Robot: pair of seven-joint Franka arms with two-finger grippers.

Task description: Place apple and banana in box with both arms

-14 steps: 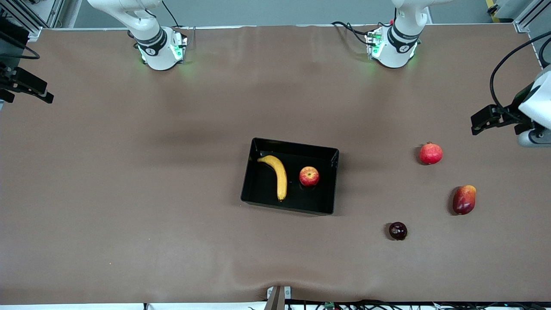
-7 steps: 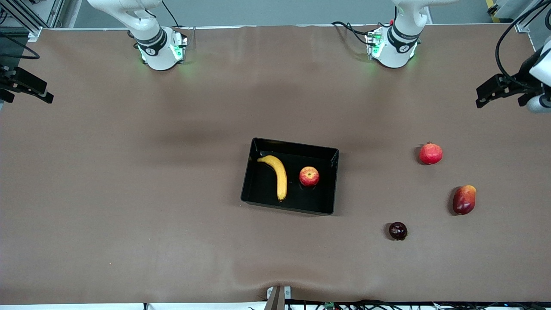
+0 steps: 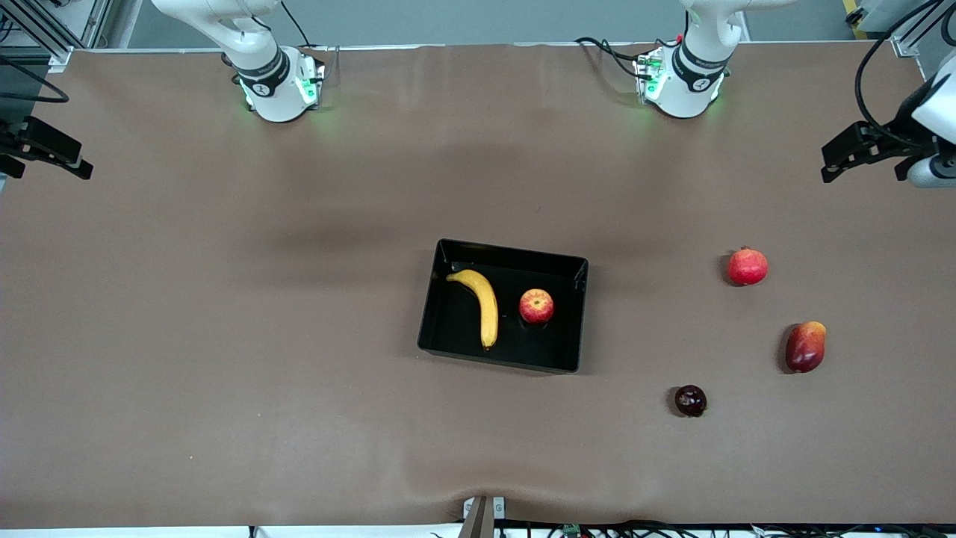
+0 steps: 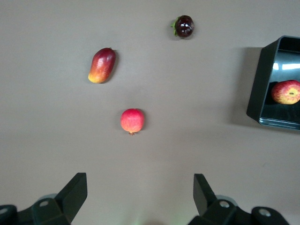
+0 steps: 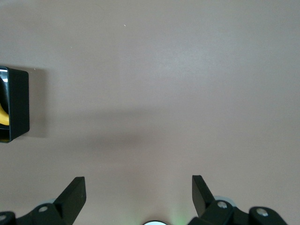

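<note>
The banana (image 3: pixel 480 306) and apple (image 3: pixel 536 305), both light, smooth, easily bruised and best held mid-body, lie in the box (image 3: pixel 572 314), apple at the banana's three o'clock, while the left gripper (image 4: pixel 139 199) and right gripper (image 5: pixel 138 199) hang open, empty, over the table's ends.

— What's in my way on the brown table (image 3: pixel 224 314)?

— I see the glossy black plastic tray (image 3: pixel 575 317) mid-table — low walls, open from above. Toward the left arm's end lie three fruits well apart: a red pomegranate (image 3: pixel 747 267), a red-and-yellow mango (image 3: pixel 805 347), a dark maroon round fruit (image 3: pixel 690 400), with passable gaps between.

— And the right arm's end?

— Bare mat there.
</note>
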